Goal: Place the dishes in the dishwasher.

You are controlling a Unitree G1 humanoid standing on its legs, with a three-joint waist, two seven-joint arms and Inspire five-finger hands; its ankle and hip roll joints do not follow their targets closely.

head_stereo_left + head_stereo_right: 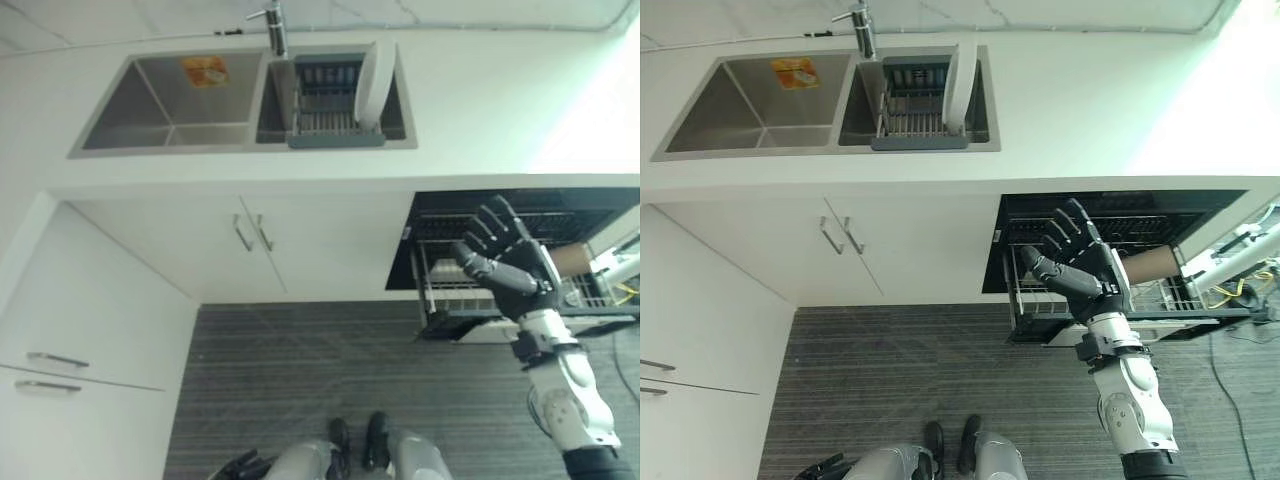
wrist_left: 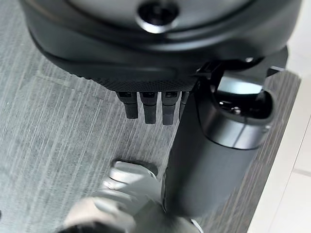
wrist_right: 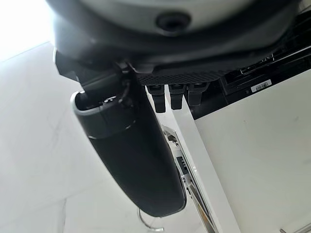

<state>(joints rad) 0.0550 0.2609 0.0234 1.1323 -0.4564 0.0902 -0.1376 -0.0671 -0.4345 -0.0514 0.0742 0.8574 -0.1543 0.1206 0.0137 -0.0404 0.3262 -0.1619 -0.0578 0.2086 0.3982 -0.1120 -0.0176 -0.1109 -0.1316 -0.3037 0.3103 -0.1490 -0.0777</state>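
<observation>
A white plate (image 1: 372,85) stands on edge in a grey dish rack (image 1: 330,125) in the right basin of the sink (image 1: 170,135). Under the counter at the right the dishwasher (image 1: 1120,215) is open, with its wire rack (image 1: 1025,305) pulled out over the floor. A brown round item (image 1: 1150,265) lies in that rack. My right hand (image 1: 1090,265) is raised in front of the rack, its fingers spread and straight, and it holds nothing. Its thumb (image 3: 131,155) shows against the open dishwasher. My left hand (image 2: 150,109) hangs low over the grey floor with relaxed fingers and is empty.
A faucet (image 1: 277,25) stands behind the sink, and an orange item (image 1: 205,70) lies in the left basin. White cabinet doors with handles (image 1: 250,232) are below the sink, and drawers (image 1: 55,360) are at the left. A white device with yellow cables (image 1: 1235,265) stands right of the dishwasher.
</observation>
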